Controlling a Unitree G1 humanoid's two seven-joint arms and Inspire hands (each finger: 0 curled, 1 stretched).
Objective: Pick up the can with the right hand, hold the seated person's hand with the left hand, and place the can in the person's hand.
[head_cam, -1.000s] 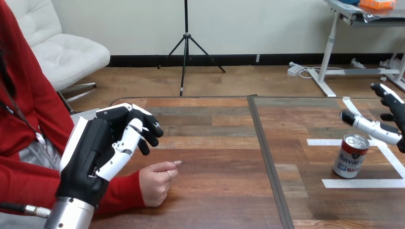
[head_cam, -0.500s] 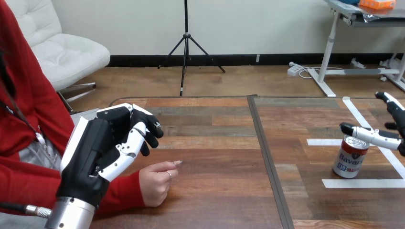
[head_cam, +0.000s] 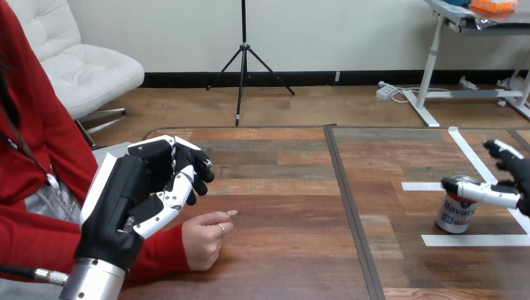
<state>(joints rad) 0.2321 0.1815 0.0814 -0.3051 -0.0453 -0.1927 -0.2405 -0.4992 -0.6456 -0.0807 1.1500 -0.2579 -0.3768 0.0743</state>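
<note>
Standing can: the can (head_cam: pixel 459 214) is upright on the counter (head_cam: pixel 281 250), close to its right edge and roughly midway between the far and near edges. Its base is flat on the wood.
Tape: strips of white tape (head_cam: pixel 475 239) are stuck to the counter around the can. One runs along the counter on its near side, and another passes behind it.
Right hand: the right hand (head_cam: pixel 494 194) comes in over the counter's right edge, spread wide and closed on nothing. One white digit lies level across the can's upper rim on the near side. The other fingers (head_cam: pixel 503 149) are raised off to the right of the can, so the can sits outside the gap between them and the level digit. From where I stand I cannot tell whether the level digit touches the rim or only crosses in front of it.
Left hand: the left hand (head_cam: pixel 122 200) is raised over the counter's left edge with its back turned outward. The fingers are loosely bent, the thumb slants beneath them, and nothing is in its grasp.
Person's hand: the person's hand (head_cam: pixel 205 239) rests on the counter toward the near left corner, loosely curled. A red sleeve lies behind it and one fingertip points toward the right edge. It lies lower than the left hand, just beside it, and a gap shows between the two.
Seam: a dark seam (head_cam: pixel 350 206) runs from the far edge to the near edge down the counter's middle. The can and right hand are on one side of it. The left hand and the person's hand are on the other side, well apart from the can.
</note>
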